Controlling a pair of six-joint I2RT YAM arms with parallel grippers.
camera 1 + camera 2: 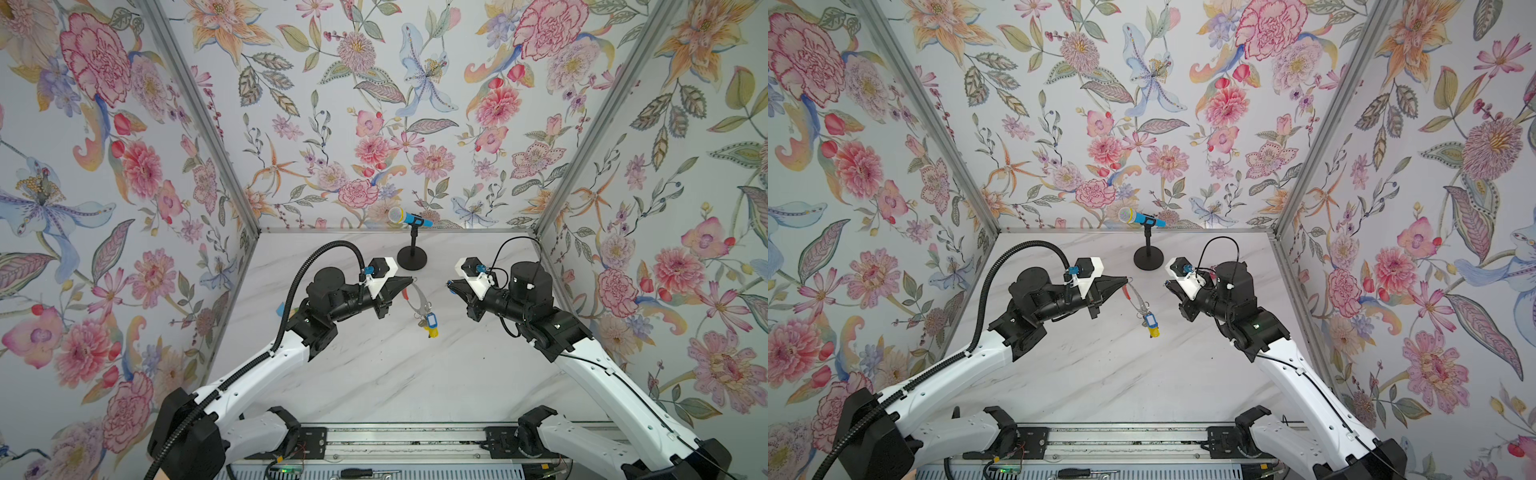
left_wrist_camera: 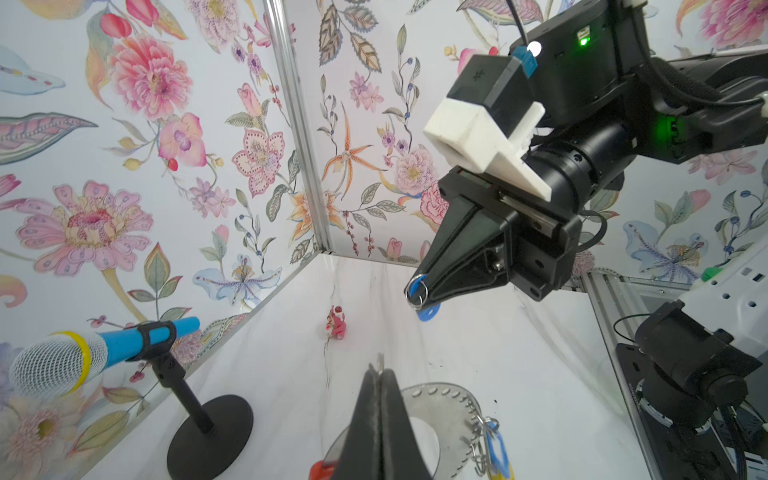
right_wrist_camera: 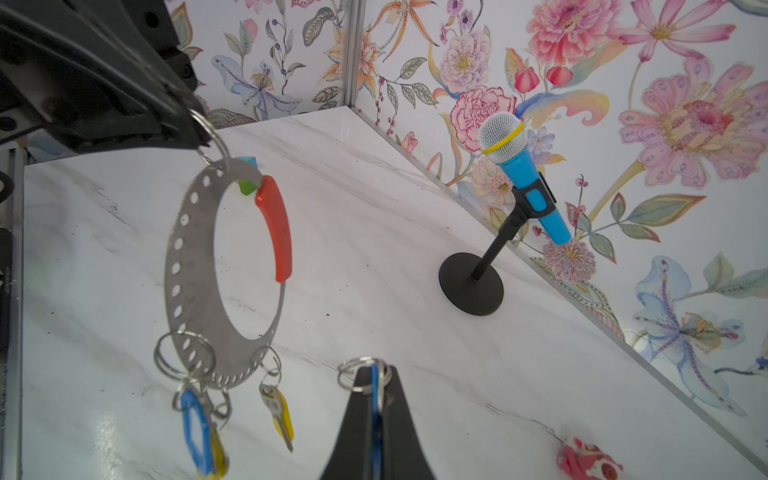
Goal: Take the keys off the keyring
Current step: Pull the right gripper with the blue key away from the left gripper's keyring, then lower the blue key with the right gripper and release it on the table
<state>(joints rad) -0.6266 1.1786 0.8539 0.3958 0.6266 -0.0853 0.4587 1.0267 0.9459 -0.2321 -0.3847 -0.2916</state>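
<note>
In both top views the arms are seen reaching in from the near edge, elbows bent, wrists level, tips facing each other above the table (image 1: pixel 374 374). The left gripper (image 1: pixel 410 279) is clenched at the top of the keyring (image 1: pixel 417 300), which hangs tilted below it, clear of the table. The keys (image 1: pixel 430 325) are bunched at its lowest part. The right gripper (image 1: pixel 450 285) is held near the hoop, apart from it, and its load cannot be made out here (too small)

In the left wrist view the right gripper (image 2: pixel 419 286) is shown closed on a split ring and a blue tag (image 2: pixel 428 312), separate from the keyring. A figure (image 2: pixel 336 322), not found in the top views, is seen on the table

In the right wrist view the keyring (image 3: pixel 183 266) is shown as a flat perforated crescent with a red sleeve (image 3: pixel 276 228). A small ring at its top is nipped by the left gripper (image 3: pixel 195 124). Blue and yellow tagged keys (image 3: pixel 282 415) are hung from its lower holes
</note>
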